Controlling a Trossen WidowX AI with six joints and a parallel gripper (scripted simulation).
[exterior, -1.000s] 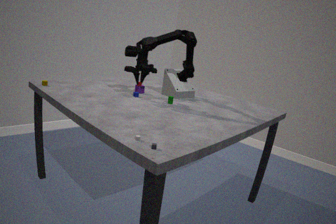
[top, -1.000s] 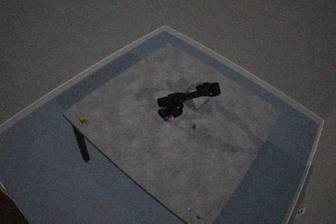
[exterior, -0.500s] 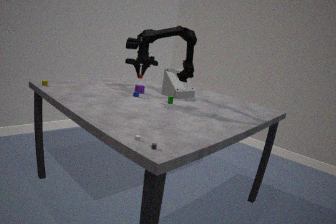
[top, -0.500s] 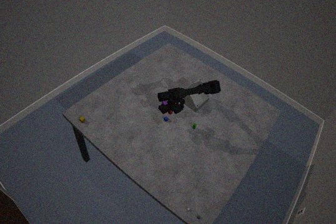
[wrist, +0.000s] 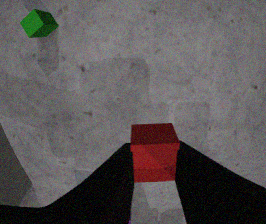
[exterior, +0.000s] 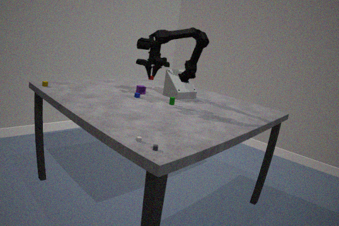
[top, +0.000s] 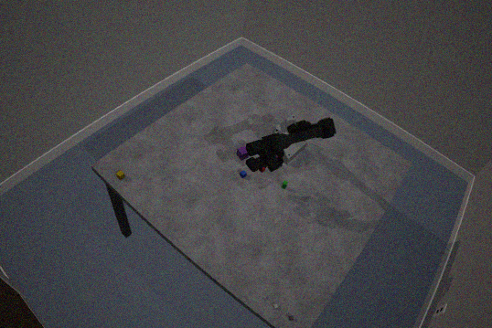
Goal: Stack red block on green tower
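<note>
Red block (top: pixel 262 169) (exterior: pixel 151 78) (wrist: pixel 154 155) is held betw. the two fingers of the gripper (top: pixel 262 169) (exterior: pixel 151 78) (wrist: pixel 155 159), which stand narrow, one on each side of it. Both are up above the table (top: pixel 219 233) (exterior: pixel 126 113) (wrist: pixel 224 65), apart from the green tower (top: pixel 284 185) (exterior: pixel 172 101) (wrist: pixel 38 24). Rel. to this tower, which stands upright, the blue block (top: pixel 243 174) (exterior: pixel 137 95) is to the left in ext. view, w/ the purple block (top: pixel 242 153) (exterior: pixel 141 89) just behind blue one.

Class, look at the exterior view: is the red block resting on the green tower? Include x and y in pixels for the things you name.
No, the red block (exterior: pixel 151 78) (wrist: pixel 154 157) is held up between the gripper's fingers, away from the green tower (exterior: pixel 172 101).
</note>
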